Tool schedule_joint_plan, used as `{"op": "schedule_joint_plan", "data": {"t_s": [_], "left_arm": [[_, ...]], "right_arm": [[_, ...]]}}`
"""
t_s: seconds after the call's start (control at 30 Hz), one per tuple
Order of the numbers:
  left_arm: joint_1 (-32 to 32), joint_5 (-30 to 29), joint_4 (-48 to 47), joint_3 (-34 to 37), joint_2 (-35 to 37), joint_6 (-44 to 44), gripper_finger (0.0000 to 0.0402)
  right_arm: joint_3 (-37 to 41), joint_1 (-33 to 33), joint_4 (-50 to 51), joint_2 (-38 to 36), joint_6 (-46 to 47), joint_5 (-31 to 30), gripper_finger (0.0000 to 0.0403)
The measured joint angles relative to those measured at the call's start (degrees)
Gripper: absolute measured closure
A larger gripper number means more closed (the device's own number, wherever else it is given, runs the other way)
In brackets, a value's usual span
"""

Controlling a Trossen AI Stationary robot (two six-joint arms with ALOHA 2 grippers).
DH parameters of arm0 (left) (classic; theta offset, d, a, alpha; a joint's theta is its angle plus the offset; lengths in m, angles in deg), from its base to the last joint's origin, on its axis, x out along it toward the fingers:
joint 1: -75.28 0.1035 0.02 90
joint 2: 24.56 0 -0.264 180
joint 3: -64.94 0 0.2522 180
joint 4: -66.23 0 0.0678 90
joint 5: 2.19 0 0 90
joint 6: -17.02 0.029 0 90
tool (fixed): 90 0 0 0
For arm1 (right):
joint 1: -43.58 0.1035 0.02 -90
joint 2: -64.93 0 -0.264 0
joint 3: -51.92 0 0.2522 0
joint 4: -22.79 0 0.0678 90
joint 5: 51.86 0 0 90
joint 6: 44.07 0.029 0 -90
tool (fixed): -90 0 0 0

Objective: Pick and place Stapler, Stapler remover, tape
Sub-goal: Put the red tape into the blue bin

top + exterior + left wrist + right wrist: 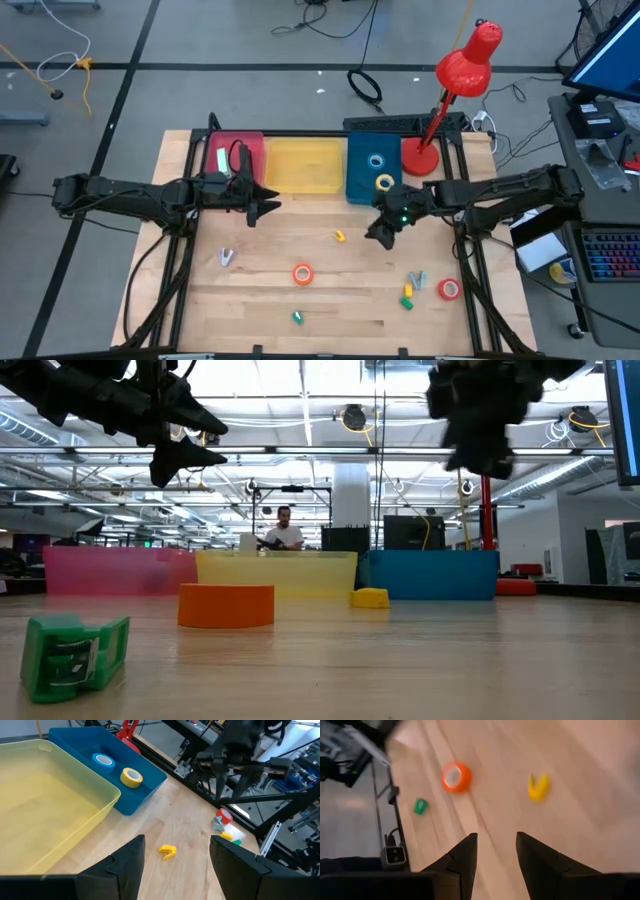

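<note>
In the high view my left gripper (268,208) hovers open in front of the yellow tray (303,166), holding nothing. My right gripper (382,235) hangs open above the table just in front of the blue tray (360,150), also holding nothing. The blue tape (103,760) and the yellow tape (131,777) lie flat inside the blue tray. The orange-red tape (302,273) lies flat on the table near the middle, and the red tape (449,289) lies near the right edge. A small yellow staple remover (340,236) lies between the grippers. A pale stapler (240,160) lies in the pink tray (222,150).
A green staple remover (297,317) lies near the near edge and a grey one (226,257) at the left. A cluster of small grey, yellow and green pieces (411,286) lies beside the red tape. A red desk lamp (465,65) stands at the far right corner.
</note>
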Motion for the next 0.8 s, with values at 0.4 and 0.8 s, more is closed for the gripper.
{"op": "schedule_joint_plan", "data": {"t_s": [0.4, 0.8], "left_arm": [[0.0, 4.29, -3.24, 0.0, 0.01, 0.19, 0.0179], [0.0, 4.29, -4.87, 0.0, 0.0, 1.73, 0.0179]], "right_arm": [[0.0, 14.6, 30.37, -7.26, 41.21, 0.15, 0.0275], [0.0, 34.17, 29.33, -9.49, 59.82, 0.24, 0.0275]]}}
